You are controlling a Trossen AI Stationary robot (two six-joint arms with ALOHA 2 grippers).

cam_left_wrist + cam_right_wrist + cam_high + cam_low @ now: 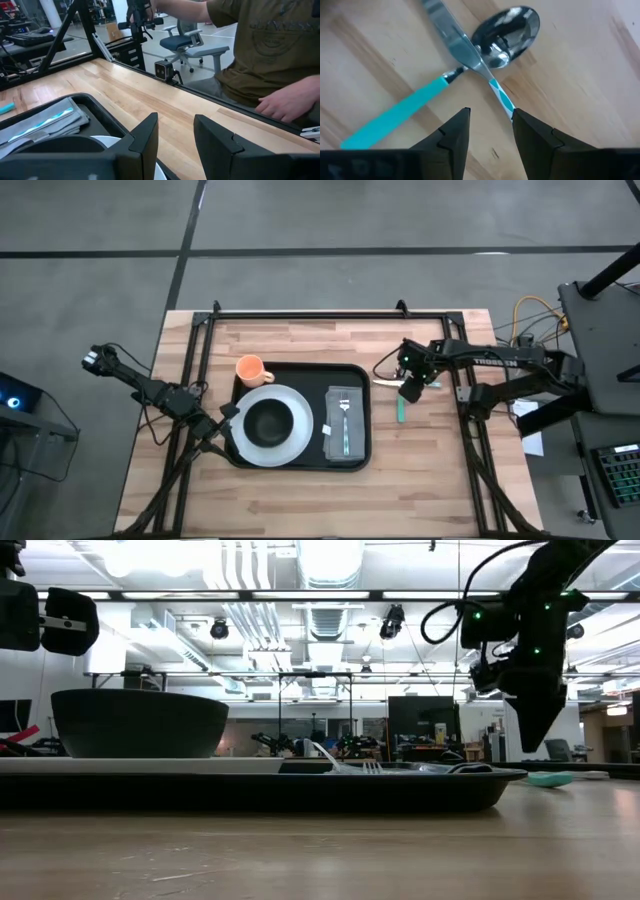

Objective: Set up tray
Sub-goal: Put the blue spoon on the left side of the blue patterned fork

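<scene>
- Black tray [300, 372] lying mid-tabletop [300, 490], carrying a white plate [290, 442] with a dark bowl [266, 421], plus a grey napkin [333, 430] topped by a teal-handled fork [346, 425].
- Orange mug [250, 369] just at the tray's far left corner.
- Right gripper [488, 125] poised above a crossed knife [400, 111] and spoon [507, 30] right of the tray, fingers narrowly parted, holding nothing.
- Left gripper [175, 132] at the tray's left edge, fingers slightly apart, empty.
- Person's hand [282, 102] beyond the tabletop edge.

Counter [300, 490]: pale wood planks. Directly on it: black tray [300, 461], between the two hands; orange mug [250, 368], touching the tray's far rim; teal-handled knife [405, 107] crossed over spoon [506, 35], beneath the right hand [411, 391].
</scene>
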